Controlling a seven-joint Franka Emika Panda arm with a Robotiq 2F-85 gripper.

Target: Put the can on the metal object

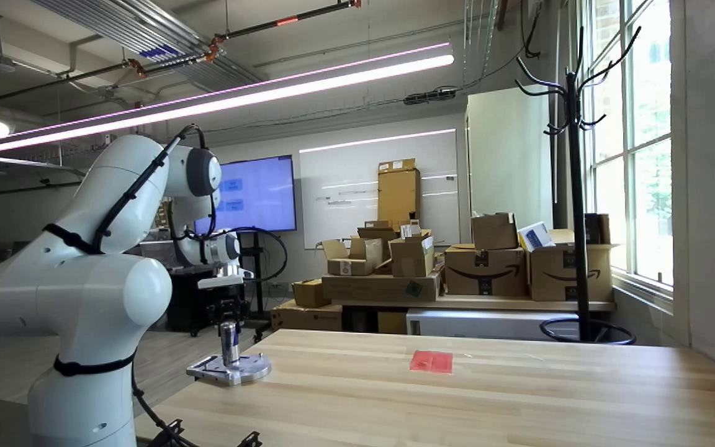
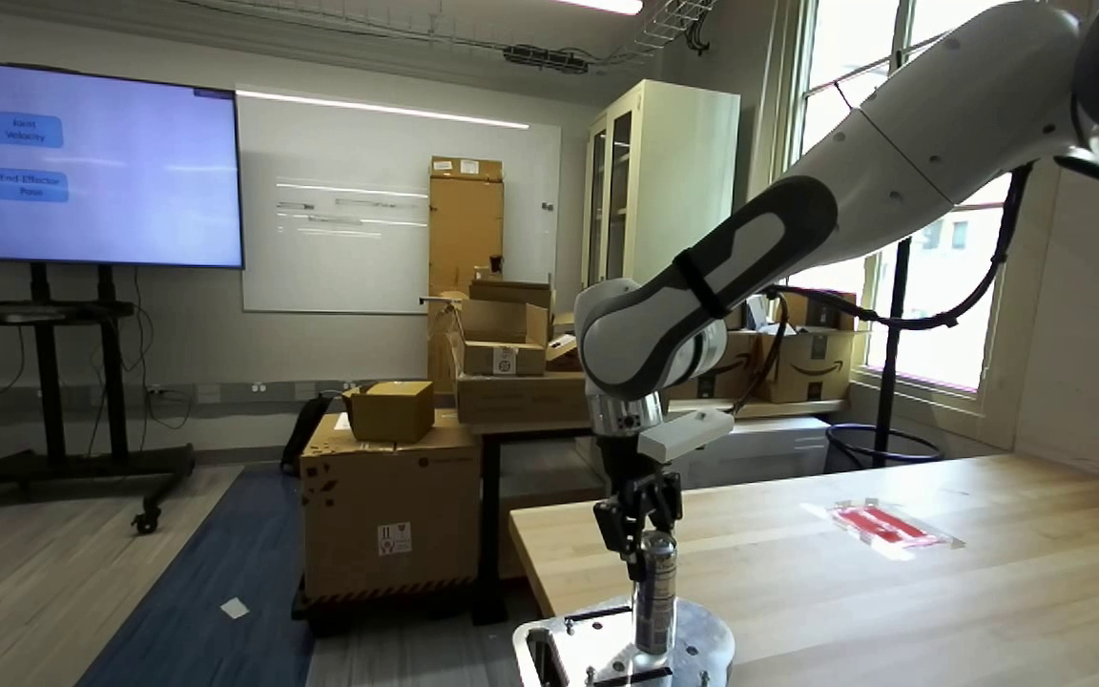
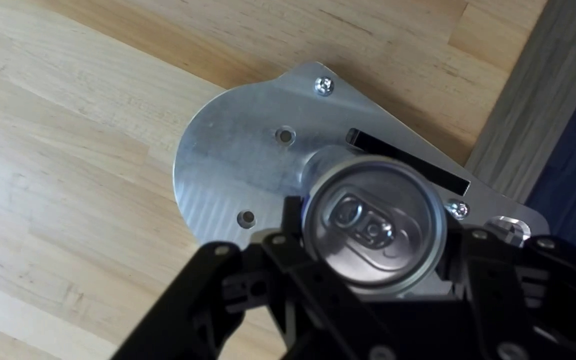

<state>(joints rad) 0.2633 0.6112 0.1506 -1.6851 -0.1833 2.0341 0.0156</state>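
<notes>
Three mishaps seem possible from here. The can [image 2: 656, 606] stands upright over the metal object [image 3: 228, 165], its base apparently resting on it in both exterior views; should a slight gap be hidden there, letting go would drop the can and might set it rocking. An uneven release could do much the same, one side dragging the can towards the screw [image 3: 457, 209] or the dark slot [image 3: 433, 172] near it. Lastly, the metal object's narrow end seems to reach past the edge of the table [image 3: 93, 150], so a hard downward push on that side might tip it, unless it is fastened, which cannot be told. As for the claw [image 3: 372, 230], it is spread part-way, only as wide as the can: in the wrist view its fingers [image 3: 293, 217] sit against opposite sides of the can, so it reads as grasping, though how firmly does not show. They reach only the upper part of the can, leaving its lower body bare, a poor guard against leaning.
</notes>
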